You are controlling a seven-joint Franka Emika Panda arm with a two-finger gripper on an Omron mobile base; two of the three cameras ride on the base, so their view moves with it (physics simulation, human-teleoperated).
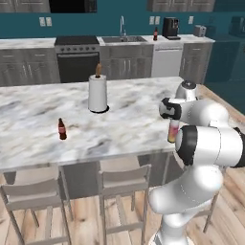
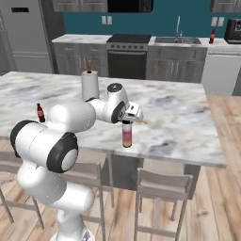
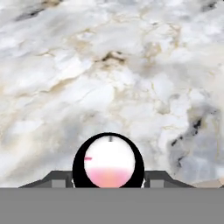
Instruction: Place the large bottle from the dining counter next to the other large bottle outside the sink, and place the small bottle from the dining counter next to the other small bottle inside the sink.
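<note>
Gripping the large bottle [image 2: 127,134] by its cap, the gripper [image 2: 128,120] stands clamped directly above it on the counter [image 2: 179,117]. Held so high, the bottle could swing and slip loose during carry.

Glossy veined marble tops the dining counter [image 1: 43,139], where a smooth, translucent pink-tinted large bottle [image 2: 127,134] stands.

Marble counter [image 1: 124,129]: towel roll [image 1: 97,93], two bottles.
</note>
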